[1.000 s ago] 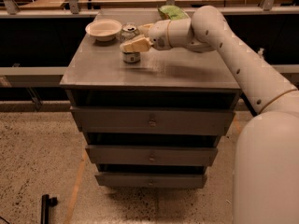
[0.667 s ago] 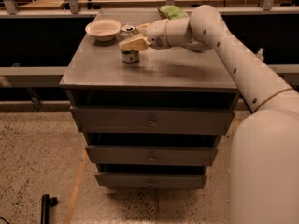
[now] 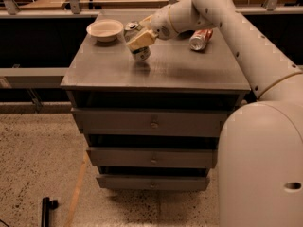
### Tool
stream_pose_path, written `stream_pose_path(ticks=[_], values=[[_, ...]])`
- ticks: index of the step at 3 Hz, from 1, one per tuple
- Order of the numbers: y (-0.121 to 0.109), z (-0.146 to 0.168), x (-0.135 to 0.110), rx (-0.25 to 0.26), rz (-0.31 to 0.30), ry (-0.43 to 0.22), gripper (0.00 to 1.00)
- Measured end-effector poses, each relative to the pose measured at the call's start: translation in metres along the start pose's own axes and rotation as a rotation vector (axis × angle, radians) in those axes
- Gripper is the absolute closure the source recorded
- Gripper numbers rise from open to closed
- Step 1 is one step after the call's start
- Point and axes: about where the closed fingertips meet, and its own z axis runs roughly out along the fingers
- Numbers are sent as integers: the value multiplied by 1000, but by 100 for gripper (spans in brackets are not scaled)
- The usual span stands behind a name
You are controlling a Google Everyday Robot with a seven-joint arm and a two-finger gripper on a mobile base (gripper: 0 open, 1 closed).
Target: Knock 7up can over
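The small silver-white 7up can (image 3: 141, 54) with a green lower band is held tilted just above the grey cabinet top (image 3: 189, 70), its top leaning left and back toward the white bowl (image 3: 105, 30). The cream gripper (image 3: 140, 38) crosses the can's upper right side (gripping it), so tilting it further and letting go should topple it.

On the grey metal cabinet surface (image 3: 189, 72), toward the rear left corner: pale round bowl (image 3: 105, 30). Just right of the bowl, a little nearer the front edge: small silver-white 7up can (image 3: 141, 54), tilted, top toward the rear left. Against the can's upper part: cream two-finger gripper (image 3: 138, 38), reaching in from the right edge. Toward the rear right corner, well apart from the 7up can: red-and-silver can (image 3: 201, 39), on its side. Under the front edge: three stacked metal drawers (image 3: 151, 122). On the floor, front left: short black bar (image 3: 46, 209).
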Motion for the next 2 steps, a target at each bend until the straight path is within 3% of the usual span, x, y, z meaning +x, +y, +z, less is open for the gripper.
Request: stream_pose_path(ticks=[2], values=[[3,-28,23,-25,-92,357,100]])
